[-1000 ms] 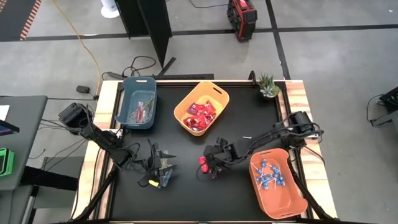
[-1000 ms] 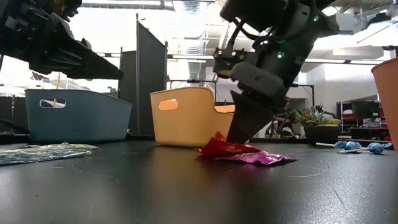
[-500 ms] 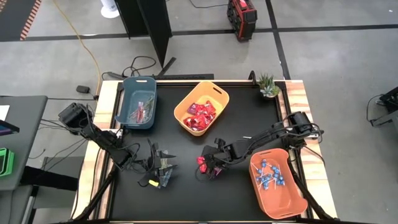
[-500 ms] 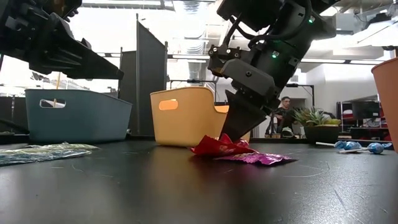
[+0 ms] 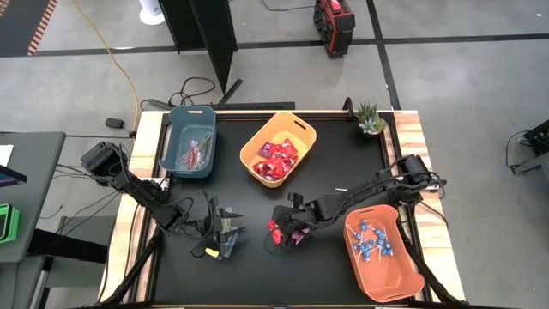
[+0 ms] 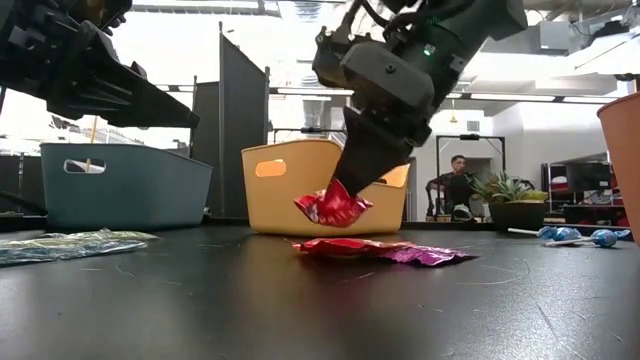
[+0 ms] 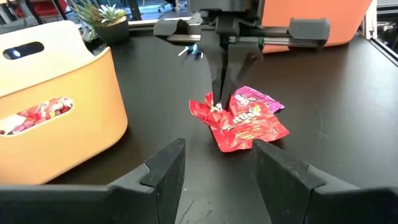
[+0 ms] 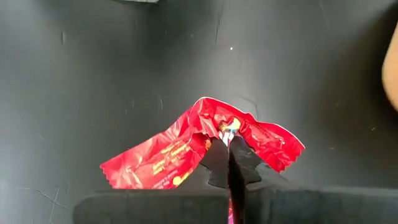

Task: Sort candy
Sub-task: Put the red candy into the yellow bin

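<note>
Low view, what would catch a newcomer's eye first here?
The right gripper pinching a red packet, lifted off the black table in front of the yellow bin. Below it, more red and magenta packets lie flat. The left gripper waits open near the table's front left.

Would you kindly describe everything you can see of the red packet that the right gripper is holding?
The red packet is a small, shiny, crinkled foil-like wrapper with printed markings. The right gripper is shut on its upper middle, so both ends droop tent-like. It hangs clear of the black table, in front of the yellow bin, just above the red and magenta packets lying there. Only the gripper touches it.
</note>
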